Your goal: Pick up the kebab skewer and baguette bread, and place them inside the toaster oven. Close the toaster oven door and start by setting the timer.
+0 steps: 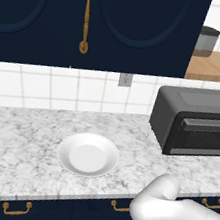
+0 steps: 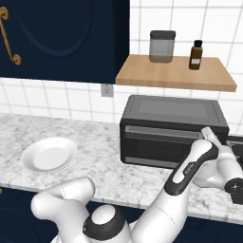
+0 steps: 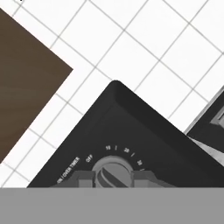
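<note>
One white plate [image 1: 88,154] lies bare near the front edge of the marble tabletop [image 1: 22,133]. On the wooden shelf [image 2: 175,73] above stand one grey canister [image 2: 162,46] and one brown bottle [image 2: 195,55]. The single toaster oven [image 2: 172,130] sits at the tabletop's back right, its door [image 2: 161,144] shut. The jaws [image 3: 113,178] sit at its right end, one finger either side of the timer knob [image 3: 112,173], apparently closed on it.
</note>
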